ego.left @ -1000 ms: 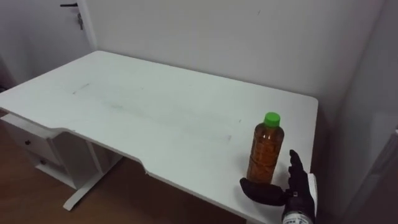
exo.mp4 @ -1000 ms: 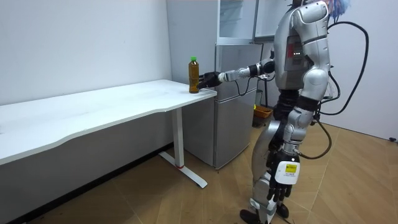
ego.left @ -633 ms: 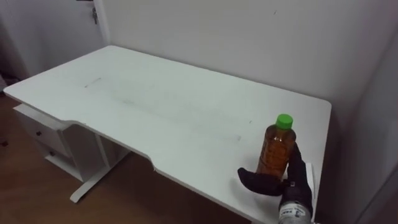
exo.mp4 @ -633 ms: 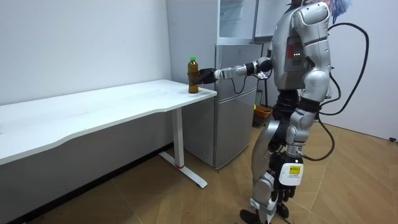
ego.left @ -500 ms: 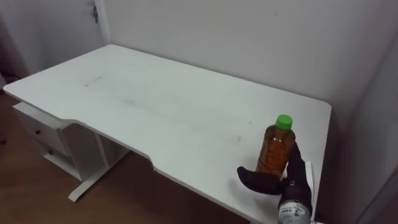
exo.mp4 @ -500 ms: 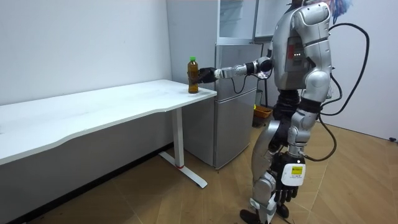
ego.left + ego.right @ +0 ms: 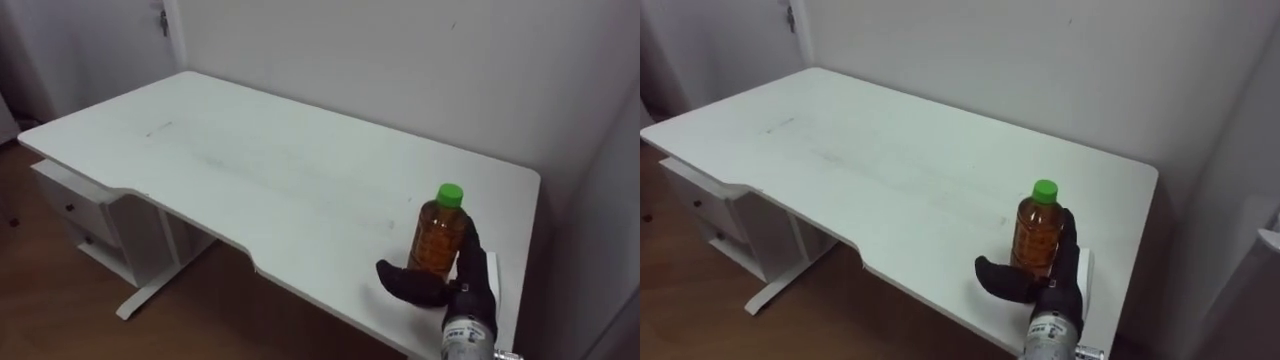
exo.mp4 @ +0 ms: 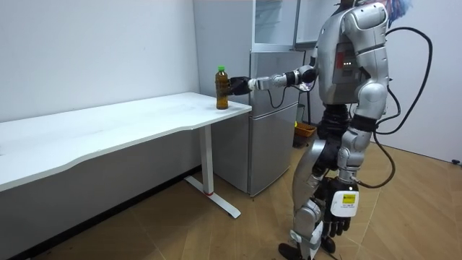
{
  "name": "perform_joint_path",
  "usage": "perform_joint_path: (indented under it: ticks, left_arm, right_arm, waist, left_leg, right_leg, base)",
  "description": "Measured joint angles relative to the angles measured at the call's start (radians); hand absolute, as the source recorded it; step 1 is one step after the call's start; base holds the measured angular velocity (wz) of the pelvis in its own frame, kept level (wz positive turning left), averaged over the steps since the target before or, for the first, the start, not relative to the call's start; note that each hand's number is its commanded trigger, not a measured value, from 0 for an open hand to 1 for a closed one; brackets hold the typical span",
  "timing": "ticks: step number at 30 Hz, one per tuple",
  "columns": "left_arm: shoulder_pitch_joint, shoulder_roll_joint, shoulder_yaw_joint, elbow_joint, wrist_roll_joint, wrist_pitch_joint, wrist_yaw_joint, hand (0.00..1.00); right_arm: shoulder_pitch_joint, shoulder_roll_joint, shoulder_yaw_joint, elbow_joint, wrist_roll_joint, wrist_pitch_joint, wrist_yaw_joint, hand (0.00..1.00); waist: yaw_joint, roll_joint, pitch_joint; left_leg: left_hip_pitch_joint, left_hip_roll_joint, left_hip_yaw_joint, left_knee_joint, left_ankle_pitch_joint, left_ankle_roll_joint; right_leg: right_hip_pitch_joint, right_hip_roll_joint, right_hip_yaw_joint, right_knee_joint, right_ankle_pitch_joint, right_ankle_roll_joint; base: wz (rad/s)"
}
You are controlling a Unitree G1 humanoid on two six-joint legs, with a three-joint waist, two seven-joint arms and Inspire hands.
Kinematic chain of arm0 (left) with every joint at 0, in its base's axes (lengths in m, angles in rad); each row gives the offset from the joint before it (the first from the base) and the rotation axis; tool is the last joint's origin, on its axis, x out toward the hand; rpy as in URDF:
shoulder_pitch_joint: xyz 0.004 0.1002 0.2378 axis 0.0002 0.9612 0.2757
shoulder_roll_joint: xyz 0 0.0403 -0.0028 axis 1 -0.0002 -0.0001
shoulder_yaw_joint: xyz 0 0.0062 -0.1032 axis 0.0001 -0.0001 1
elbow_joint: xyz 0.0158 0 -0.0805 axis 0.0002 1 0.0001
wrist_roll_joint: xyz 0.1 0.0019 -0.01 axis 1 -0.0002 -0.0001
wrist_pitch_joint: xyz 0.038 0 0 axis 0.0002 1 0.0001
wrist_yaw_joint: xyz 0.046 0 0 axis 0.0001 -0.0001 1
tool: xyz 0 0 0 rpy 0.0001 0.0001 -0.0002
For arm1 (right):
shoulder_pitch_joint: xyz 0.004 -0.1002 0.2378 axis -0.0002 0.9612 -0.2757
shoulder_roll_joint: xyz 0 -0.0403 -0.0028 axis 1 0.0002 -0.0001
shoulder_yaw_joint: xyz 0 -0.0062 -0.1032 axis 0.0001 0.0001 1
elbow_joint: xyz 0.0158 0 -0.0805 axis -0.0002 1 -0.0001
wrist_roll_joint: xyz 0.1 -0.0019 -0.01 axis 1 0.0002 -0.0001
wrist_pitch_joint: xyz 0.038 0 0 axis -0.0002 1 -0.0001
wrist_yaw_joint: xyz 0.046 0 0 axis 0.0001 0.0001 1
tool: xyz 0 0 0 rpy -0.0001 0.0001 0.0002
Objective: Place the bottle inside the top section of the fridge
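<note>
right hand [image 7: 430,293]: open round the lower half of the bottle, thumb across the near side, fingers behind; not grasping it yet
bottle [image 7: 438,238]: upright, amber liquid, green cap [image 7: 451,194]; at the tabletop's near right corner, close to the edge
bottle base: on the tabletop
tabletop [image 7: 250,170]: white, nothing else on it; drawer unit [image 7: 75,215] under the far left end
fridge [image 8: 271,130]: grey, just past the tabletop's end, at the room view's right of the bottle
upper compartment [image 8: 273,23]: above the grey door; looks open, not certain
robot: stands in front of the fridge, right arm stretched out towards the tabletop corner
left hand [image 8: 333,220]: hangs low by the thigh, idle
done: reach, as far as it shows
left: grasp the bottle, lift it clear, carry it to the fridge, raise it to the upper compartment, set it inside, let go
progress: early, judging by the bottle being at the tabletop and well apart from the upper compartment
risk: bottle sits near the edge, so a loose grip could tip it off
</note>
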Motion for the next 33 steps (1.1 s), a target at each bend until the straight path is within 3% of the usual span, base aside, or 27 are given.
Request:
perform_joint_path:
  ticks: [4, 9, 14, 24, 33]
  left_arm:
    - [0.008, 0.000, 0.000, 0.001, 0.015, 0.016, -0.001, 0.00]
    - [0.008, 0.005, 0.000, 0.001, 0.015, 0.031, -0.007, 0.00]
    - [0.008, 0.005, 0.000, -0.012, 0.016, 0.031, -0.007, 0.00]
    - [0.008, 0.002, 0.002, -0.031, 0.055, 0.033, -0.009, 0.00]
    - [0.009, 0.004, 0.002, -0.026, 0.065, 0.031, -0.022, 0.00]
  right_arm:
    - [-0.001, -0.001, -0.001, 0.017, 0.030, -0.001, -0.011, 0.00]
    - [-0.004, -0.001, 0.000, 0.018, 0.174, -0.001, -0.018, 0.00]
    - [-0.005, -0.005, -0.005, 0.034, 0.234, -0.043, -0.017, 0.00]
    - [-0.029, -0.047, -0.041, 0.102, 0.240, -0.065, 0.011, 0.00]
    - [-0.070, -0.052, -0.045, 0.129, 0.279, -0.062, 0.036, 0.00]
  waist:
    - [0.013, -0.003, 0.0023]
    - [0.012, -0.012, 0.0027]
    - [0.008, -0.011, 0.0034]
    - [0.012, -0.009, 0.0045]
    - [0.015, -0.009, 0.0044]
  left_leg:
    - [-0.012, 0.000, -0.002, 0.000, 0.001, -0.001]
    - [-0.024, 0.000, -0.007, 0.001, 0.002, -0.002]
    - [-0.032, -0.002, -0.012, 0.017, 0.001, -0.002]
    - [-0.063, -0.013, -0.049, 0.053, 0.002, -0.004]
    - [-0.076, -0.016, -0.055, 0.052, 0.015, -0.006]
  right_leg:
    - [-0.011, 0.000, -0.002, 0.000, 0.000, 0.000]
    - [-0.018, -0.001, -0.023, 0.000, 0.001, -0.001]
    - [-0.011, -0.001, -0.031, 0.001, 0.001, -0.001]
    - [-0.028, -0.002, -0.038, 0.019, 0.000, -0.002]
    - [-0.049, -0.002, -0.030, 0.014, -0.005, -0.007]
  base:
    - [0.00]
    - [0.05]
    - [0.05]
    - [0.10]
    - [0.00]
